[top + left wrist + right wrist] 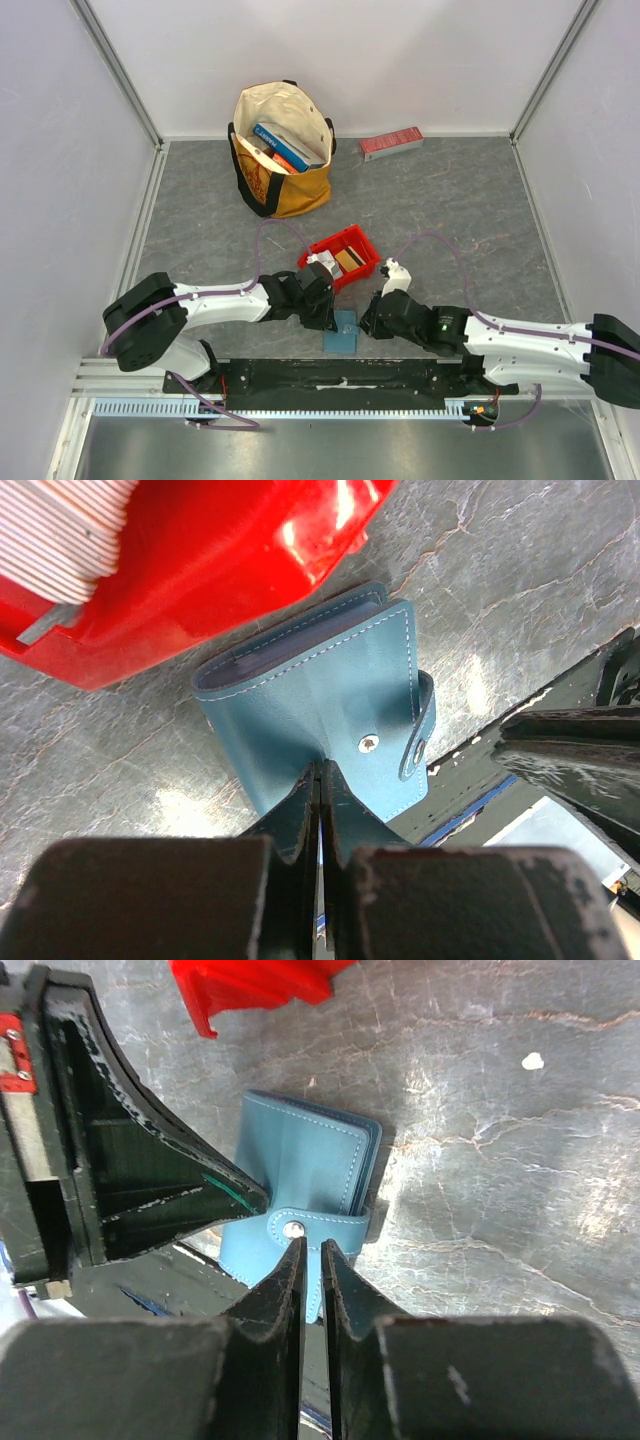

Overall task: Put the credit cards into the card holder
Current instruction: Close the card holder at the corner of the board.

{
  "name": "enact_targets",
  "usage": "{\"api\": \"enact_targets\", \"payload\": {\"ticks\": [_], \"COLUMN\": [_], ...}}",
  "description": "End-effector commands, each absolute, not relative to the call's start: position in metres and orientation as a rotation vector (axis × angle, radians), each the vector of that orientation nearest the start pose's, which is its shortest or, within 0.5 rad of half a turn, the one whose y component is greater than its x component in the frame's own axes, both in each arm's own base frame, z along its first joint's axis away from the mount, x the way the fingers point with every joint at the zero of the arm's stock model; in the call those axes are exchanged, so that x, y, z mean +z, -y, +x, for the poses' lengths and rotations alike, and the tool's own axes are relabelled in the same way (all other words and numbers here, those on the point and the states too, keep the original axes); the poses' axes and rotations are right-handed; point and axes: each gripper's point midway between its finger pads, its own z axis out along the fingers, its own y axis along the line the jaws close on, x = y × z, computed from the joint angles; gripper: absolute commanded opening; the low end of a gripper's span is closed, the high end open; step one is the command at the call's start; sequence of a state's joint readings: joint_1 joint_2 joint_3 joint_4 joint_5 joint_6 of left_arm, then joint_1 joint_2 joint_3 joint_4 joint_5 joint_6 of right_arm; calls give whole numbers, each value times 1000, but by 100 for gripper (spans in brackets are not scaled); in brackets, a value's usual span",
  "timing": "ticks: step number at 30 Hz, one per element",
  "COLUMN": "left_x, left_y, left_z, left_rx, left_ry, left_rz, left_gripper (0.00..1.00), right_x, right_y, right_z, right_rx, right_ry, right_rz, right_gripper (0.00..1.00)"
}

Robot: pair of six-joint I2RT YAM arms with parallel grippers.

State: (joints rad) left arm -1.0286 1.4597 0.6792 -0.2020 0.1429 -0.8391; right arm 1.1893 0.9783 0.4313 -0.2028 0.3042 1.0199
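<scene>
At the near edge of the desk, the card holder lies folded closed between your left fingers and right fingers, both narrowed almost together; whether either pinches it, I cannot tell. Steady it and draw the tab up gently. Beyond, the credit cards wait in the red bin.

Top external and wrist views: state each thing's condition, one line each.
card holder, closed, tab unsnapped, flat on the table.
left tool, shut, tips at the holder's edge.
right tool, shut to a slit at the tab.
red bin, open-topped, credit cards inside.
tote bag, upright, open, books inside.
red box, closed, lying flat.
</scene>
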Motion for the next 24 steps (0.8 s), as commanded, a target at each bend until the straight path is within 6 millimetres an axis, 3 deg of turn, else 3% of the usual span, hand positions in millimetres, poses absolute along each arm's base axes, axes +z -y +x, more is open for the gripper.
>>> {"api": "enact_targets", "payload": {"ticks": [1, 11, 24], "left_x": [21, 20, 19], "left_y": [299, 299, 298], "left_z": [115, 115, 115], "left_rx": [-777, -776, -773], "left_ry": [-2794, -2793, -2796], "left_rz": [310, 311, 309], "left_gripper": [2, 2, 2], "right_x": [69, 66, 61], "right_y": [-269, -289, -291], "right_z": [118, 121, 122], "right_rx": [805, 826, 804], "right_ry": [-2427, -2427, -2437], "right_rz": [-97, -132, -149], "right_gripper": [16, 16, 17]}}
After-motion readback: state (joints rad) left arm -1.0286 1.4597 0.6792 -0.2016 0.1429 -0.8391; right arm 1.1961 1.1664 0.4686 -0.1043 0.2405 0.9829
